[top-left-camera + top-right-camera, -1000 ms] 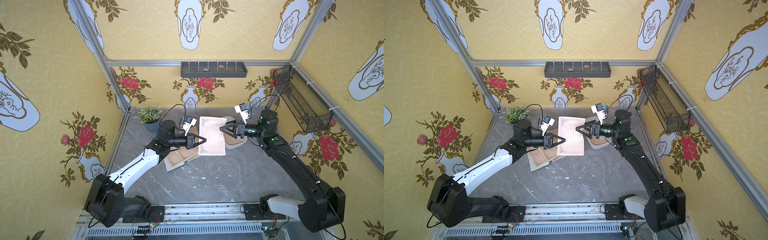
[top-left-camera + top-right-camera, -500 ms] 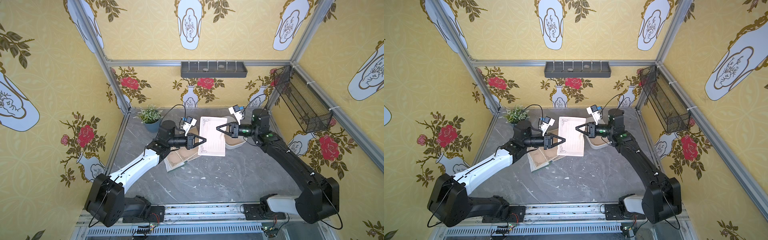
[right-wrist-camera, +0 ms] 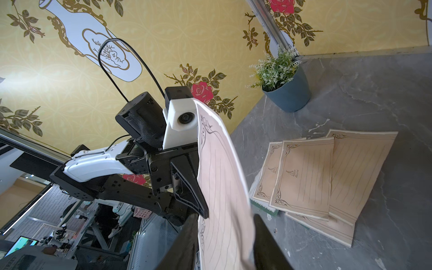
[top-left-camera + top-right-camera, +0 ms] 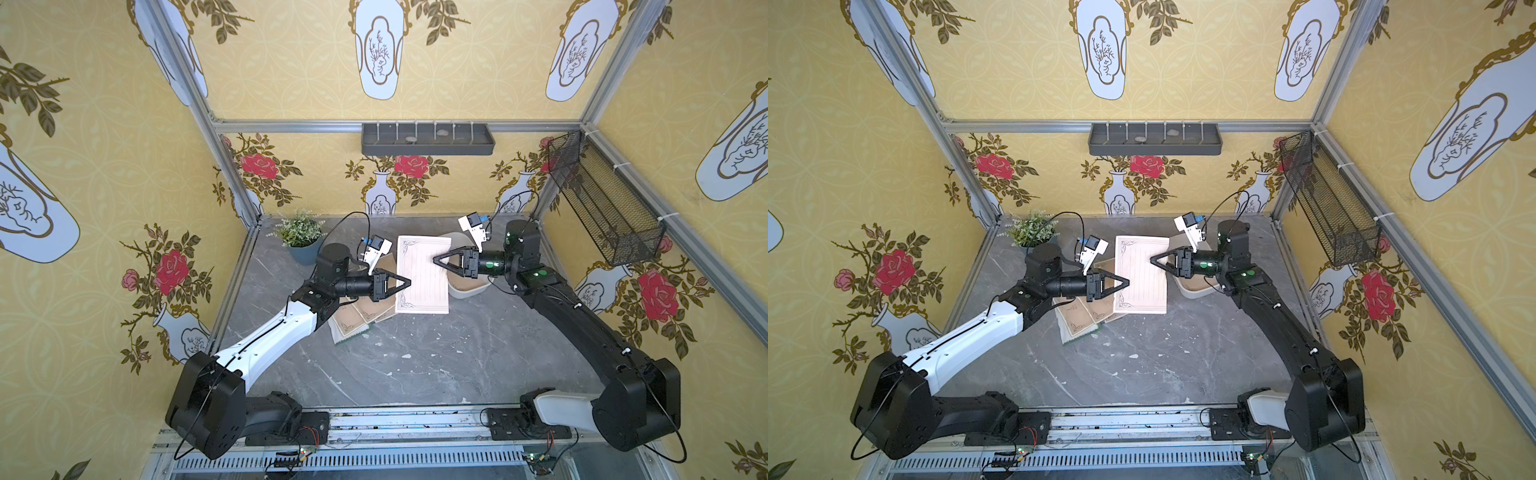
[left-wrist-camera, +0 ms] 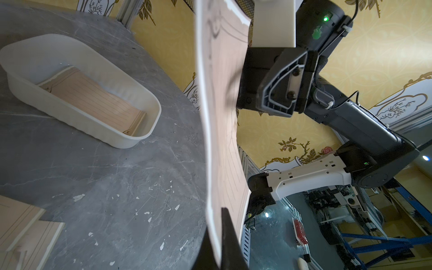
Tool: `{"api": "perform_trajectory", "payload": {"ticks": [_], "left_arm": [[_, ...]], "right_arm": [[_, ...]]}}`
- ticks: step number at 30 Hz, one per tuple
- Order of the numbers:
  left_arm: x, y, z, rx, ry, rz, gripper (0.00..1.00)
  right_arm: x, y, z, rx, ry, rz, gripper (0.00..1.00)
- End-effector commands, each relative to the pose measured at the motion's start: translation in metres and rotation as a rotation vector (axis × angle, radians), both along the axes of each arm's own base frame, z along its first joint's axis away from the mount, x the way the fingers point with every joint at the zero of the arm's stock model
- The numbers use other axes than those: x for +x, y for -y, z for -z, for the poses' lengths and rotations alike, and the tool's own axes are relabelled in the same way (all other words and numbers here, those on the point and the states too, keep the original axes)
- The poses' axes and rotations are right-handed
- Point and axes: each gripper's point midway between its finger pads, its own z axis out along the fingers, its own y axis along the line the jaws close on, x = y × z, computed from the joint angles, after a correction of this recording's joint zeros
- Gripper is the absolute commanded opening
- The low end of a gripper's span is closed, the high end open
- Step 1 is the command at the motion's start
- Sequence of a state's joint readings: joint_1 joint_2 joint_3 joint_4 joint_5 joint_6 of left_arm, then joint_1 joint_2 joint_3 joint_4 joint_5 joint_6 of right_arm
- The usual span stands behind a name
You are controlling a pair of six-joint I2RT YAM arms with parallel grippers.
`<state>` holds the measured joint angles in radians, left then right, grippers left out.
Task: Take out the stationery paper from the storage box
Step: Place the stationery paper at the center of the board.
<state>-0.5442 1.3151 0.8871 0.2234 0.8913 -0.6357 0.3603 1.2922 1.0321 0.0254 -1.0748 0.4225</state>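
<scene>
Two grippers: both at one sheet, held up between them above the worktop (image 4: 415, 365).
Left gripper (image 4: 409, 283): clamped shut on the edge of the held sheet (image 4: 424, 276) nearest its own arm, with paper emerging from between the jaws in the left wrist view.
Right gripper (image 4: 434, 259): at the opposite edge, jaws a little apart with the paper running between them in the right wrist view. Pinching or merely straddling, cannot tell.
Held sheet: tan, lined, with dark corner flourishes; slightly bowed, fully clear of the box and hanging between box and pile.
Storage box (image 4: 465, 291): on the worktop below the right gripper, partly hidden by the held sheet in both top views.
Sheet in the box (image 5: 93, 98): one more tan sheet lying flat on the box floor.
Pile of sheets (image 3: 327, 177): several tan sheets fanned out on the worktop beneath the left arm, near the box but not touching it.
Step in hand: probably a hand-over of a lifted sheet from the right side to the left.
Next move: likely a clean release by the right gripper before any pull from the left — otherwise a crease or tear — then the sheet laid on the pile.
After that: back to the box for the last sheet. Thin and flat, so probably an edge to be lifted first.
</scene>
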Motion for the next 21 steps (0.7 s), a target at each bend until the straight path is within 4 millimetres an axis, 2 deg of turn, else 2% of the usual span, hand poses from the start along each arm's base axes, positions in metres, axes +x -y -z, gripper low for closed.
{"api": "perform_trajectory", "payload": {"ticks": [1, 3, 7, 8, 9, 10, 11, 12, 18, 21], "left_arm": [[0.000, -0.001, 0.000, 0.004, 0.021, 0.002, 0.00], [0.000, -0.001, 0.001, 0.006, 0.020, 0.001, 0.00], [0.001, 0.000, 0.000, 0.008, 0.019, -0.001, 0.00], [0.001, 0.000, 0.000, 0.008, 0.019, -0.002, 0.00], [0.001, 0.000, 0.000, 0.008, 0.018, -0.003, 0.00], [0.002, 0.000, 0.001, 0.009, 0.017, -0.003, 0.00], [0.002, 0.000, 0.001, 0.010, 0.017, -0.003, 0.00], [0.002, 0.000, 0.002, 0.011, 0.014, -0.003, 0.00], [0.003, 0.000, 0.002, 0.015, 0.011, -0.009, 0.00], [0.003, -0.001, 0.002, 0.018, 0.012, -0.015, 0.00]], "right_arm": [[-0.002, -0.001, 0.000, 0.004, 0.014, -0.018, 0.13], [-0.002, -0.001, 0.003, -0.002, 0.010, -0.018, 0.00], [-0.003, 0.001, 0.002, -0.006, 0.019, -0.004, 0.00], [-0.003, 0.002, 0.001, -0.006, 0.022, 0.003, 0.06], [-0.002, 0.002, 0.001, -0.009, 0.020, 0.011, 0.25], [-0.003, 0.002, 0.001, -0.009, 0.019, 0.007, 0.38], [-0.006, 0.002, 0.001, -0.005, 0.019, -0.007, 0.48], [-0.008, 0.001, 0.002, -0.003, 0.015, -0.020, 0.53], [-0.015, -0.003, 0.011, -0.003, -0.010, -0.065, 0.56], [-0.016, -0.003, 0.016, -0.010, -0.021, -0.068, 0.51]]}}
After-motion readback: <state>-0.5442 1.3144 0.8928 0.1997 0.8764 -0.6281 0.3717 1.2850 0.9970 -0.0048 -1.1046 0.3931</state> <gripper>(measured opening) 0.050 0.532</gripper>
